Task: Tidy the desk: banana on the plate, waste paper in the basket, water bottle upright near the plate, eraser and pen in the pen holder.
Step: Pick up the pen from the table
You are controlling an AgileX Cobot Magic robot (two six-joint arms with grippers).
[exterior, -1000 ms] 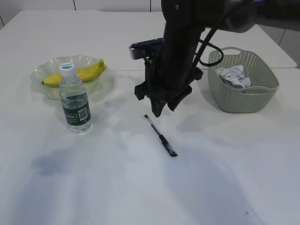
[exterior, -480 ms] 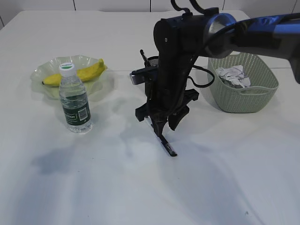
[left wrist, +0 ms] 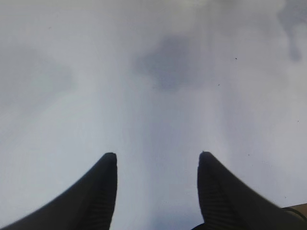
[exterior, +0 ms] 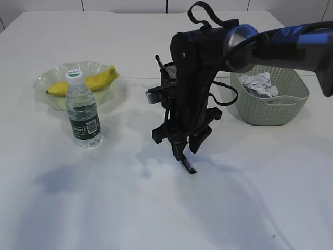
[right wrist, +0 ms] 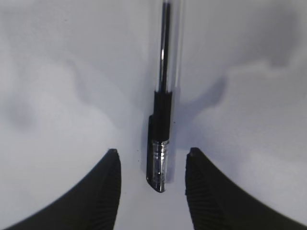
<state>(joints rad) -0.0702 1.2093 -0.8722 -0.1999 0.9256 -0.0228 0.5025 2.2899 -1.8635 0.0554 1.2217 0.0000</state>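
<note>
The pen [right wrist: 162, 120], clear with a black grip, lies on the white desk [exterior: 104, 198]. My right gripper [right wrist: 152, 150] is open and low over it, one finger on each side of its near end, neither touching. In the exterior view that gripper [exterior: 184, 149] covers most of the pen [exterior: 188, 167]. My left gripper [left wrist: 157, 154] is open over bare desk. The banana [exterior: 96, 80] lies in the plate [exterior: 44, 79]. The water bottle [exterior: 83, 112] stands upright beside it. Crumpled paper [exterior: 258, 83] sits in the basket [exterior: 270, 107]. The pen holder [exterior: 166, 69] shows only partly behind the arm. The eraser is out of view.
The right arm [exterior: 197, 67] reaches from the right across the middle of the desk, between the plate and the basket. The desk's far edge runs behind them.
The right gripper has come down and toward the front along the pen, and its fingers now straddle the pen's near end. Bottle, banana and basket have not moved.
</note>
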